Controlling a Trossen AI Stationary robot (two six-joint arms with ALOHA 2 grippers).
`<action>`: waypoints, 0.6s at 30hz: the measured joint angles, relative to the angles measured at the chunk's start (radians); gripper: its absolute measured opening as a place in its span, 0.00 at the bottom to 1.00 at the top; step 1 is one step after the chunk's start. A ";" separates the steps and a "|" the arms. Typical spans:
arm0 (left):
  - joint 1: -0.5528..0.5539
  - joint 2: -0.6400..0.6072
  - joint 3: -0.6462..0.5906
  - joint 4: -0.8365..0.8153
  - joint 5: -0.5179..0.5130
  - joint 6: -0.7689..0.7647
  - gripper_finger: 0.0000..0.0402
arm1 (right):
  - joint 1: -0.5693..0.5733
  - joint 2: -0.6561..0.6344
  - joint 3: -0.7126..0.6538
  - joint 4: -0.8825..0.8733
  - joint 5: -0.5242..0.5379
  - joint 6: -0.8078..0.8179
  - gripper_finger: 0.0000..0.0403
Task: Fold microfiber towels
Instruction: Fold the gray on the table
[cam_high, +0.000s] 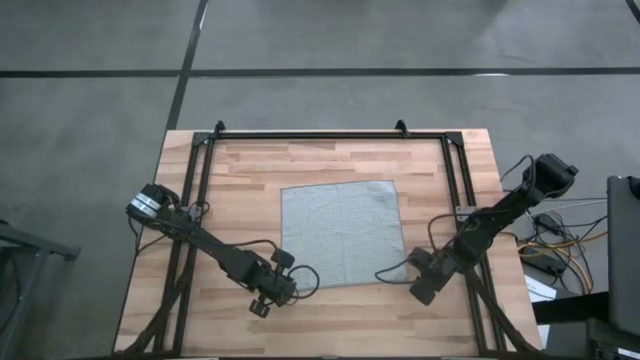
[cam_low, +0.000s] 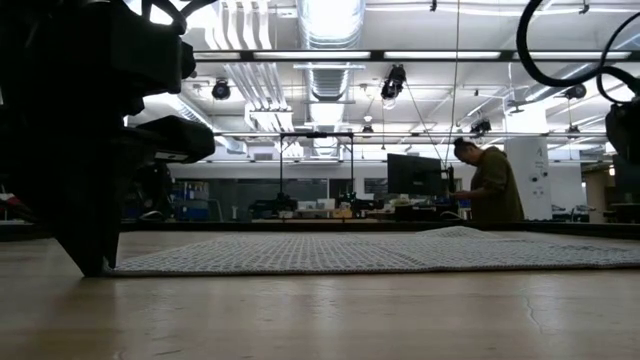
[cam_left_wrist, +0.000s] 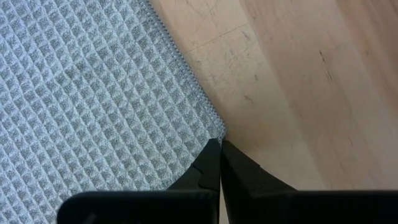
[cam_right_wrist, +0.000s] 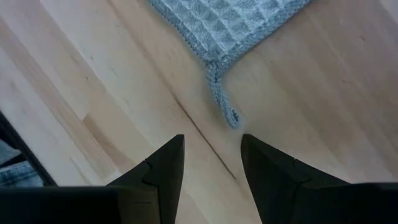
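Note:
The light grey-blue microfiber towel (cam_high: 342, 232) lies spread flat in the middle of the wooden table. My left gripper (cam_high: 287, 288) is at its near left corner, shut, its tips down at table level (cam_low: 90, 264). My right gripper (cam_right_wrist: 211, 155) stands open, slanting down over bare wood just off the towel's near right corner (cam_high: 405, 278). A short loop of edging (cam_right_wrist: 224, 106) sticks out from that corner toward the open fingers without touching them. My left gripper has the towel's near left corner (cam_left_wrist: 219, 132) at the free ends of its shut fingers, coming steeply from above. The corner's tip runs in under the fingertips (cam_left_wrist: 211, 155), which hide it. The towel lies flat on the table, slack.
A black frame (cam_high: 310, 133) runs along the table's far edge and down both sides. Cables and gear (cam_high: 560, 245) lie off the right edge. A person (cam_low: 490, 185) stands in the room far behind the table.

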 joint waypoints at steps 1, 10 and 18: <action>0.000 0.000 0.000 0.000 0.000 -0.004 0.01 | 0.000 0.010 0.005 -0.001 0.002 -0.002 0.39; 0.000 0.000 0.000 0.000 0.000 -0.016 0.01 | 0.001 0.026 0.064 -0.074 0.048 -0.103 0.39; 0.000 0.000 0.000 0.000 0.000 -0.017 0.01 | -0.007 0.035 0.072 -0.095 0.116 -0.104 0.39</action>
